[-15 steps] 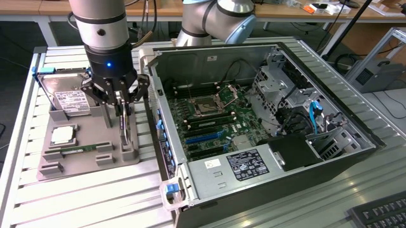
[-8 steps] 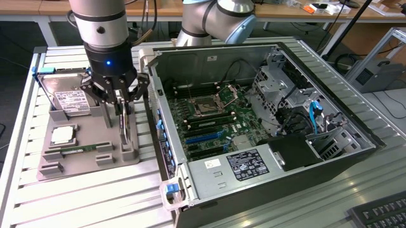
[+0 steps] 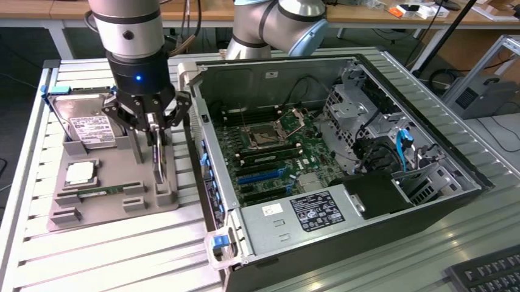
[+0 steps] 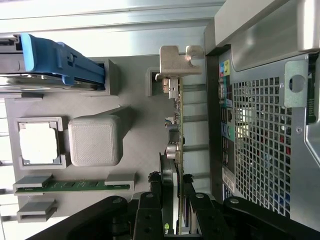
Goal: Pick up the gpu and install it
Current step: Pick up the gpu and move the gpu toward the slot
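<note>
**Gripper** [image 3: 153, 129] [image 4: 175, 210]: black, multi-link metal fingers under a black cylindrical wrist with a blue light. The jaws are drawn narrow, one finger pressed on each face of the gpu's upper edge.

**The gpu** [image 3: 160, 161] [image 4: 178, 130]: thin flat card standing on its long edge, upright, directly beneath the fingertips. Its lower edge is at the slotted posts of the fixture tray; whether it is seated or just lifted cannot be told. It stands at the tray side nearest the computer case. Dark faces, small metallic components along one side, and a round black cooler close to the fingers. A bent, matt silver metal bracket [image 4: 180, 60] caps the end away from the gripper.

**Fixture tray** [image 3: 114, 207] [image 4: 140, 130]: grey, layered printed plastic with raised nests and a rounded square block [image 4: 95, 140].

**Tray contents:**
- silver hard drive [image 3: 87, 128] with white label, in a blue carrier [image 4: 60, 60]
- square metallic processor [image 3: 80, 173] [image 4: 37, 142]
- narrow green RAM stick [image 3: 101, 193] [image 4: 75, 186]

**Computer case** [image 3: 422, 91] [image 4: 260, 140]: dark steel, lying open just beside the tray at the exterior view's right, perforated rear panel. Green motherboard [image 3: 268, 152] inside, grey power supply [image 3: 301, 219].

**Table** [image 3: 122, 261]: ribbed aluminium slats.
</note>
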Robot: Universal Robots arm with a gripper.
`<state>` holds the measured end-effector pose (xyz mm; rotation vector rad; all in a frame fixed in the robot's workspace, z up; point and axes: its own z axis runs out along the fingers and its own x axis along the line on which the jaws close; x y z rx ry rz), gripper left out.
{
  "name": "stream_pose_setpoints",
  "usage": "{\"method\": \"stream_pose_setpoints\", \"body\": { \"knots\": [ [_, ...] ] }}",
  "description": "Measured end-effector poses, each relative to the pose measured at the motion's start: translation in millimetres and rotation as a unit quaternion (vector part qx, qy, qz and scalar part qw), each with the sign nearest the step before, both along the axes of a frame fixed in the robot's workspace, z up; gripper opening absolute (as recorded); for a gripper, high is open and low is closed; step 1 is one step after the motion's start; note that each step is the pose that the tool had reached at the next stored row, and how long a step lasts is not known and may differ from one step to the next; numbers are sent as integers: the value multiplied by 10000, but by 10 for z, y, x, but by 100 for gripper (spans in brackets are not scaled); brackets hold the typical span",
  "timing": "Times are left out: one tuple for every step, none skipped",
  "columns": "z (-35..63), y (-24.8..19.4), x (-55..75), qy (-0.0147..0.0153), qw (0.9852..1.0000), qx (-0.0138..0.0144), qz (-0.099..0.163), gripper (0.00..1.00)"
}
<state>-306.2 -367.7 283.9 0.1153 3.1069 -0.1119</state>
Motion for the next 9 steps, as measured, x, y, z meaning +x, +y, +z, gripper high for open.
{"method": "stream_pose_setpoints", "body": {
  "knots": [
    [6,0,0,0,10000,0,0,27],
    [13,0,0,0,10000,0,0,27],
    [17,0,0,0,10000,0,0,27],
    [21,0,0,0,10000,0,0,27],
    [25,0,0,0,10000,0,0,27],
    [29,0,0,0,10000,0,0,27],
    [34,0,0,0,10000,0,0,27],
    [38,0,0,0,10000,0,0,27],
    [45,0,0,0,10000,0,0,27]
  ]
}}
